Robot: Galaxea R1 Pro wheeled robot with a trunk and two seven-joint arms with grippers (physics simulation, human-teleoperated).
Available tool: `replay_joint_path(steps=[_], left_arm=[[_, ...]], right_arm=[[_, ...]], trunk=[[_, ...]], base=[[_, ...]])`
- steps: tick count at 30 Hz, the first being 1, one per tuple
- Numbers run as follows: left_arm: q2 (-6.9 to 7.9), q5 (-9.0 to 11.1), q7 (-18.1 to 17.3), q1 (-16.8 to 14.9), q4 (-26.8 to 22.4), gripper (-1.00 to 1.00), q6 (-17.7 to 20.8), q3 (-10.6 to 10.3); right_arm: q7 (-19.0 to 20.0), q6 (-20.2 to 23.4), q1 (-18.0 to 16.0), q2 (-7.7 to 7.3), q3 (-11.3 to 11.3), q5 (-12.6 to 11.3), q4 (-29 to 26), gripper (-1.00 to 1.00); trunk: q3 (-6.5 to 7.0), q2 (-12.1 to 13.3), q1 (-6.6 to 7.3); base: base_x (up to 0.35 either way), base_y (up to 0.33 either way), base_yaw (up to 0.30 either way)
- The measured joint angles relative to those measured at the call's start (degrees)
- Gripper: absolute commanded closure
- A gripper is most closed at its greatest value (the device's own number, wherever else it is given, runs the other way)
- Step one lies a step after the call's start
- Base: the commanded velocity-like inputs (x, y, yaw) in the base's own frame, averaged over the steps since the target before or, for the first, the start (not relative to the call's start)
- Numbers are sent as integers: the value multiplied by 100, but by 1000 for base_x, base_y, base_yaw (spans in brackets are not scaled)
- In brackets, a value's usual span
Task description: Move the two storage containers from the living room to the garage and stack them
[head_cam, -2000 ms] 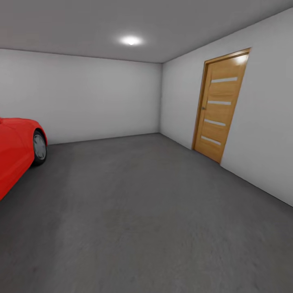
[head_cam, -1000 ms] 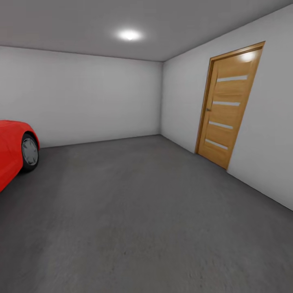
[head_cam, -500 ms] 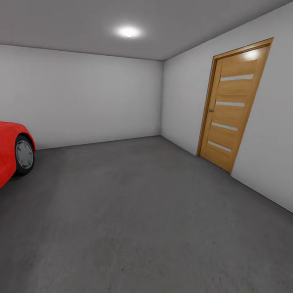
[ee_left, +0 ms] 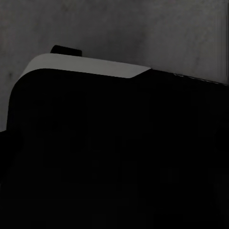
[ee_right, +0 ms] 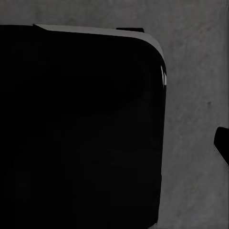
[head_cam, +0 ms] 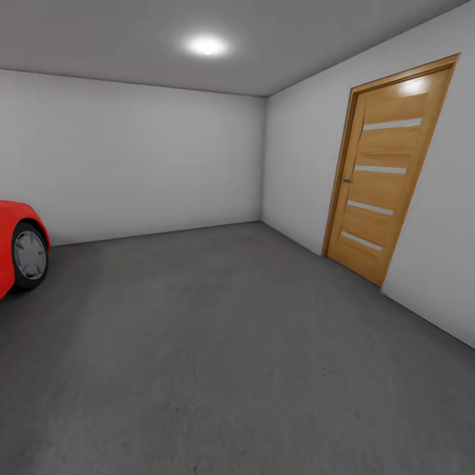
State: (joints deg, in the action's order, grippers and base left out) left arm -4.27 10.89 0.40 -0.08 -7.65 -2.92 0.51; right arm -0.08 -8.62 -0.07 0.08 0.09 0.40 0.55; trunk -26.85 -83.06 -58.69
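neither claw's state can be told: each wrist view looks past a dark rounded body (ee_left: 114,157) onto grey floor (head_cam: 218,343). no tub appears in the garage, with its red car (head_cam: 16,251) and wooden door (head_cam: 386,171) (shut, on the robot's right). judged step: driving; best to steer wide of the car.
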Motion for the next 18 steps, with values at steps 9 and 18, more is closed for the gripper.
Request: replay_joint_path(steps=[9,18], left_arm=[[-2,0,0,0,0,-100,-1,2],[-3,-1,0,0,-1,-100,0,1]], right_arm=[[-6,6,0,6,-33,-26,-3,-100],[-8,13,1,22,-62,-60,-8,-100]], trunk=[[0,0,0],[0,0,0]], base=[[322,0,0],[322,0,-113]])
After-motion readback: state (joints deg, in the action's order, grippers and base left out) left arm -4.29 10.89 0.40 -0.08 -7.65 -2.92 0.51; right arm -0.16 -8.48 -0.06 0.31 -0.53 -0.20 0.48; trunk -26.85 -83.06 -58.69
